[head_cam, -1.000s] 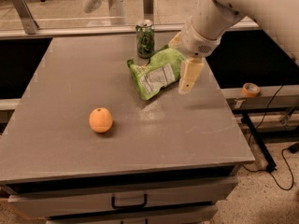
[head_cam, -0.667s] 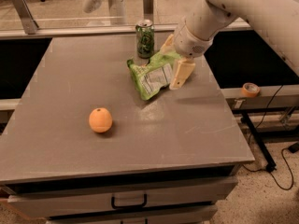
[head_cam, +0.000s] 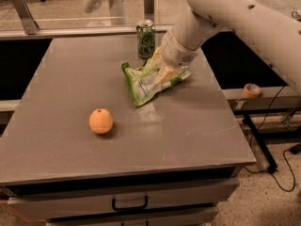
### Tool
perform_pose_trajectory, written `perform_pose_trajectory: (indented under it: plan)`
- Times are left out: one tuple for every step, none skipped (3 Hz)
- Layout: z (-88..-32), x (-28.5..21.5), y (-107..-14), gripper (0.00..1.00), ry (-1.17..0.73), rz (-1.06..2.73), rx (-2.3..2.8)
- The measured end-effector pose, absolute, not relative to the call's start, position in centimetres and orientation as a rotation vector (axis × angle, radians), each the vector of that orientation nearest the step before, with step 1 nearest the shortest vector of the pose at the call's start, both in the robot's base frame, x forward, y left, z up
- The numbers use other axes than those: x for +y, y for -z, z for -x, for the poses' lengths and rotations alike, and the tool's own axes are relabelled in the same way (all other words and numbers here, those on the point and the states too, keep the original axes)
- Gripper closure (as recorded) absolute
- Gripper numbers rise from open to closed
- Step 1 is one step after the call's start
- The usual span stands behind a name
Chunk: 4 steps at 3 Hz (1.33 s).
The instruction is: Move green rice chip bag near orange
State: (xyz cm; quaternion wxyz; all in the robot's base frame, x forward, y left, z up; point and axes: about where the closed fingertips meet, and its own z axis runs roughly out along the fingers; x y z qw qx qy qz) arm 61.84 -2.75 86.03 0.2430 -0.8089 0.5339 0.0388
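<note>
The green rice chip bag (head_cam: 143, 86) lies crinkled on the grey table (head_cam: 188, 131), right of centre toward the back, its white label panel facing up. The orange (head_cam: 101, 121) sits alone at front left, well apart from the bag. My gripper (head_cam: 161, 68) reaches down from the upper right on the white arm and is on the bag's right half. Its cream fingers (head_cam: 166, 73) stand apart, astride the bag's upper right part, which they partly hide.
A dark green patterned drink can (head_cam: 146, 38) stands just behind the bag, close to the gripper. A small orange tape roll (head_cam: 252, 90) lies on a ledge off the table's right side. A glass barrier runs along the back edge. Drawers sit under the table front.
My gripper has moved left and down from beside the bag's right edge onto the bag. The bag has shifted slightly left and toward the front; the orange and can have stayed in place.
</note>
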Motion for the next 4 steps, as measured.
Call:
perform_pose_trajectory:
  plan:
    - [-61.8, -2.6, -86.0, 0.98, -0.107, 2.214, 1.456]
    - [-61.8, -2.6, -86.1, 1.00, -0.107, 2.214, 1.456]
    - [-61.4, -3.0, -86.0, 1.00, -0.123, 2.194, 1.492]
    - [-59.1, -2.8, -86.5, 1.00, -0.149, 2.149, 1.548]
